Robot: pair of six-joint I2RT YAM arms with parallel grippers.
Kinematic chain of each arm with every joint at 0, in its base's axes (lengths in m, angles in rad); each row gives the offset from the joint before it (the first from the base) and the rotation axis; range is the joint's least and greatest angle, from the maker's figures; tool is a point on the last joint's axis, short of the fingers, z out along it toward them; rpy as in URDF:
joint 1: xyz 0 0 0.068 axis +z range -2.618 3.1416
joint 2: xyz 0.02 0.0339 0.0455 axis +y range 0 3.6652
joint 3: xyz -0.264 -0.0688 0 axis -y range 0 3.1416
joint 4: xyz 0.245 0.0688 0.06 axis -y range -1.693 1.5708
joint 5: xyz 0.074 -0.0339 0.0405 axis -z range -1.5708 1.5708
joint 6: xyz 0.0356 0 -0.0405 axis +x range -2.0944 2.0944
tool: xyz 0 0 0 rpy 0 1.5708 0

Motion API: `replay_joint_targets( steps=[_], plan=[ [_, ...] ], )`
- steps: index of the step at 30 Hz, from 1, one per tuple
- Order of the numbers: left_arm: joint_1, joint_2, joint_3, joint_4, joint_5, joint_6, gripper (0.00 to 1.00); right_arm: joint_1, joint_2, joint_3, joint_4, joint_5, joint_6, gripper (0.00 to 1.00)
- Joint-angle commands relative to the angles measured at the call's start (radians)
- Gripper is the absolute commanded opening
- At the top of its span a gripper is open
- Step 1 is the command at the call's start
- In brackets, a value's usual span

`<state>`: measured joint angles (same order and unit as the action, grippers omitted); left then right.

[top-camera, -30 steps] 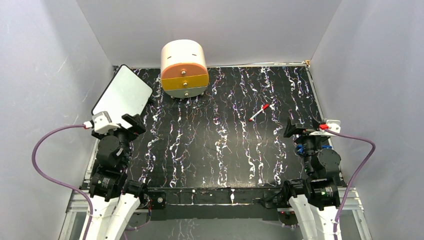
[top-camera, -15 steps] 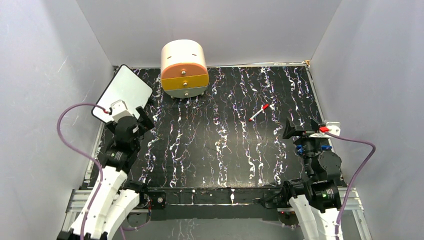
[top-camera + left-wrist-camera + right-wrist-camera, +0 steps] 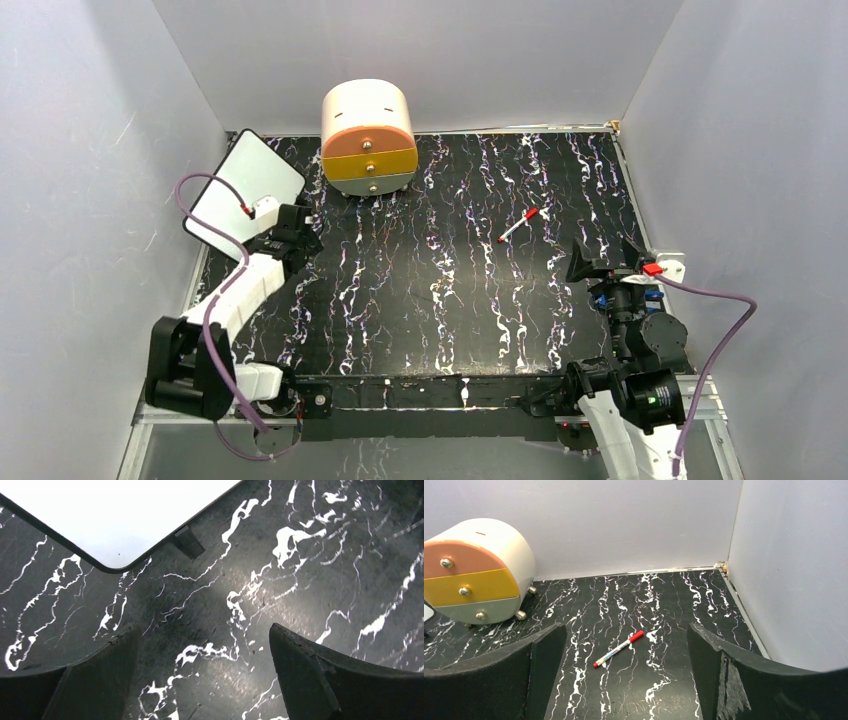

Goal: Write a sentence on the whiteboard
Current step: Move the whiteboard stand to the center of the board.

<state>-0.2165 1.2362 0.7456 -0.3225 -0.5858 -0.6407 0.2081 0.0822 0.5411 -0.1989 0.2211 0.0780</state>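
Nearest the bases, the right gripper (image 3: 600, 262) sits high over its own side of the black marbled table (image 3: 430, 310), its fingers spread wide with nothing between them; it has hardly shifted in the last second. The left arm is what has changed. A second ago it was held higher, and it has since come down, so the left gripper (image 3: 202, 630) now hangs over the table just short of the near corner of the whiteboard (image 3: 115, 515), jaws wide apart and empty. Farther out, right of centre, the marker (image 3: 619, 649) lies flat and untouched, well apart from both grippers. The whiteboard is at the far left of the table beside the wall, its face bare, with no writing on it yet. A small dark block (image 3: 189, 541) pokes out at its edge. To its right stands the round drawer unit (image 3: 368, 137). The task looks to be at its very start: the left arm seems bound for the board — probably to draw it in or steady it — while the pen waits.
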Motion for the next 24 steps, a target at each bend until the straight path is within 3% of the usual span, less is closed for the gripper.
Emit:
replay_joint_targets(
  steps=[1,12,24],
  plan=[
    [0.033,0.095,0.073,-0.017,-0.079,-0.136,0.92,0.016,-0.028,-0.002,0.058,-0.002,-0.004,0.99],
    [0.08,0.34,0.17,-0.031,-0.146,-0.365,0.81,0.03,-0.057,-0.004,0.062,-0.005,-0.007,0.99],
    [0.162,0.482,0.223,0.021,-0.156,-0.405,0.61,0.033,-0.067,-0.008,0.062,-0.003,-0.009,0.99]
  ],
)
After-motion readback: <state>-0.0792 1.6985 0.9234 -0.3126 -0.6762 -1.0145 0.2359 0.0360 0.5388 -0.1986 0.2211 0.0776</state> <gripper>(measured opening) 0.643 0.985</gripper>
